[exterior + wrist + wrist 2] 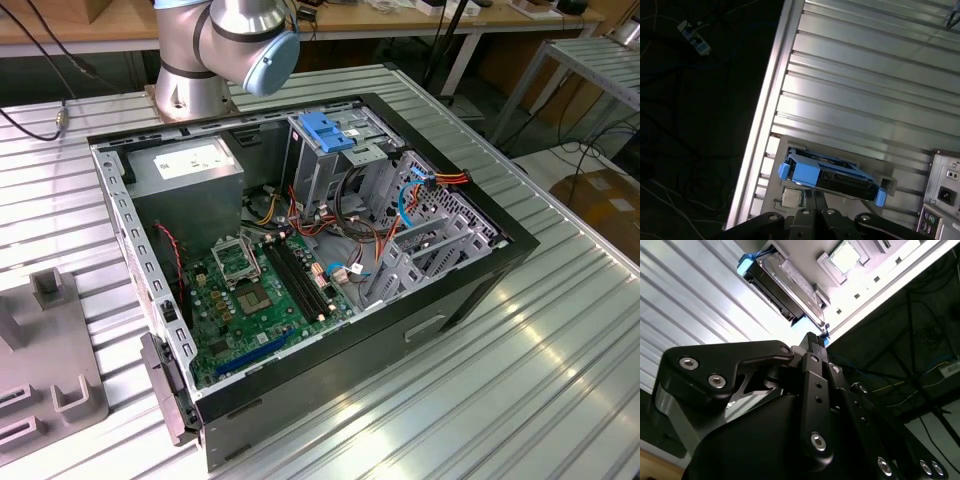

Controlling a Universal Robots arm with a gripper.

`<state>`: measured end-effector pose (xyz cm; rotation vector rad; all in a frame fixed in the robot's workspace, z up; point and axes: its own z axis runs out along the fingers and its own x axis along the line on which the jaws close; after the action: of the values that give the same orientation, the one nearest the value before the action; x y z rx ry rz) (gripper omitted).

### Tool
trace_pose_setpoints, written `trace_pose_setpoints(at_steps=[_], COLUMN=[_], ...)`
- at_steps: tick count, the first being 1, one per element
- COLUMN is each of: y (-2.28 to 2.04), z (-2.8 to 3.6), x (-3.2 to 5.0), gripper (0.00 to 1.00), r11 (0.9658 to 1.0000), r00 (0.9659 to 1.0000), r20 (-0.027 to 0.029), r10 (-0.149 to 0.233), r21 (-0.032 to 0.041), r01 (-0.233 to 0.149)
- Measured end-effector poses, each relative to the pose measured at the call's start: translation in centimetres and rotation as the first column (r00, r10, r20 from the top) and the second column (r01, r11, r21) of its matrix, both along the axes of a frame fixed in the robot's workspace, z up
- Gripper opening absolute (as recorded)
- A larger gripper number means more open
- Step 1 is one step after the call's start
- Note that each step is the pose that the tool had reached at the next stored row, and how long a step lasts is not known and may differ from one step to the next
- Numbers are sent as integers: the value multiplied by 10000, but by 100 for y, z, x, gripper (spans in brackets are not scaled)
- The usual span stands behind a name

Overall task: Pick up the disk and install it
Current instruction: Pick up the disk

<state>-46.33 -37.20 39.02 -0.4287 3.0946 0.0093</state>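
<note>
Claw [811, 196], fingers pressed together (holding nothing), well above the disk [832, 175], which stands on edge in a grey holder [888, 184].

Exterior view: high, angled down on the open case [330, 250] and slatted surface [560, 330], mid range. Both wrist views look past the hand [815, 340] [812, 200] at the disk [785, 285] [840, 175] on that surface, the second wrist view closer. First wrist view possibly catches the case's rear.

Tool [814, 341] well above the disk [782, 285]
</note>
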Motion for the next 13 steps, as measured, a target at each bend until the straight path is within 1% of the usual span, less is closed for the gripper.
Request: trace_pose_setpoints(at_steps=[3, 5, 8, 10, 11, 12, 13], y=[0, 0, 0, 0, 0, 0, 0], z=[0, 0, 0, 0, 0, 0, 0], x=[0, 0, 0, 0, 0, 0, 0], gripper=[10, 10, 10, 10, 10, 10, 10], r11=[9987, 9961, 9901, 9851, 9821, 9773, 9709], r00=[9987, 9961, 9901, 9851, 9821, 9773, 9709], r20=[0, 0, 0, 0, 0, 0, -1], r10=[511, 887, 1407, 1719, 1884, 2116, 2396], r21=[0, 0, 0, 0, 0, 0, 0], r01=[-511, -887, -1407, -1719, -1884, -2116, -2396])
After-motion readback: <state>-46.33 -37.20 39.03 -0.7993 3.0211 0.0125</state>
